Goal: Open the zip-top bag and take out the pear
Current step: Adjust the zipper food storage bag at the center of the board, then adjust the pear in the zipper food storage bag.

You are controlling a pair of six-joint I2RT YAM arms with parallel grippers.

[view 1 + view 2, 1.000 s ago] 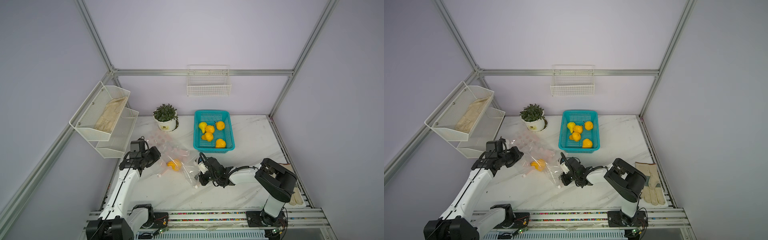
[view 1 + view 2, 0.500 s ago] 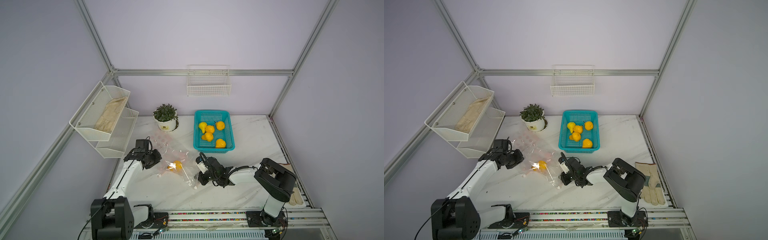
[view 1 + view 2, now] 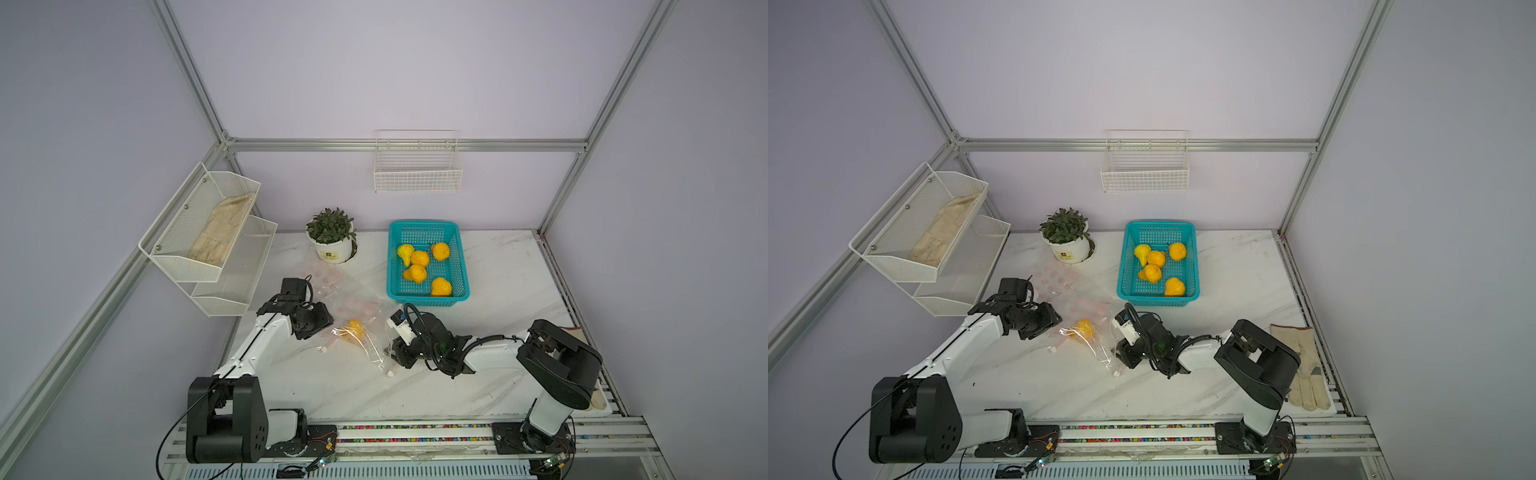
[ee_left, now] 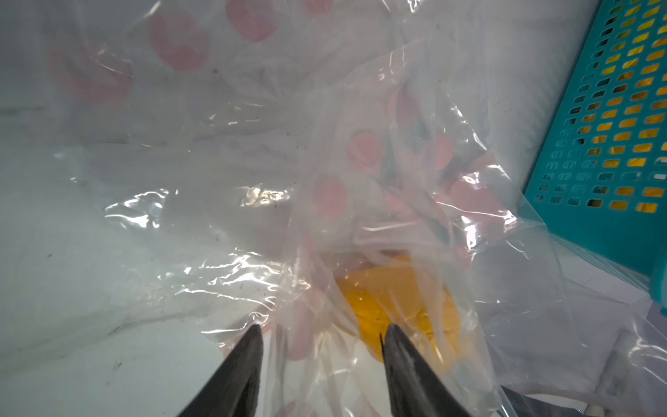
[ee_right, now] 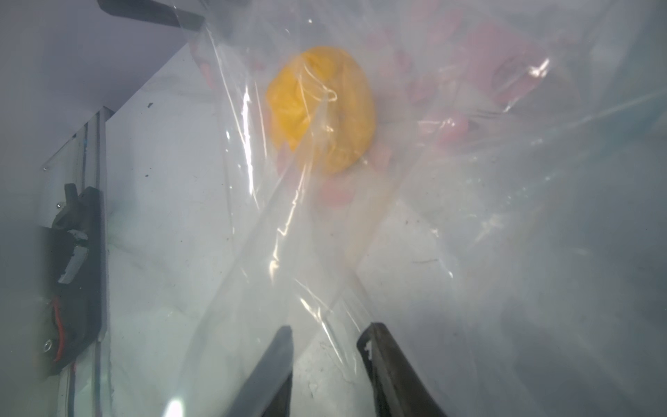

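Left hand (image 4: 323,328) and right hand (image 5: 328,326) both sit half-open, gripping nothing, at the clear pink-spotted zip-top plastic bag (image 3: 353,305) on the white marble tabletop (image 3: 498,282) with the round yellow pear (image 5: 321,108) inside, so I'd pinch opposite lips before pulling.

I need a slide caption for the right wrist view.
Open right gripper facing a yellow-orange pear inside a clear pink-dotted plastic bag.

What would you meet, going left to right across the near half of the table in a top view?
left gripper → bagged pear → right gripper → glove
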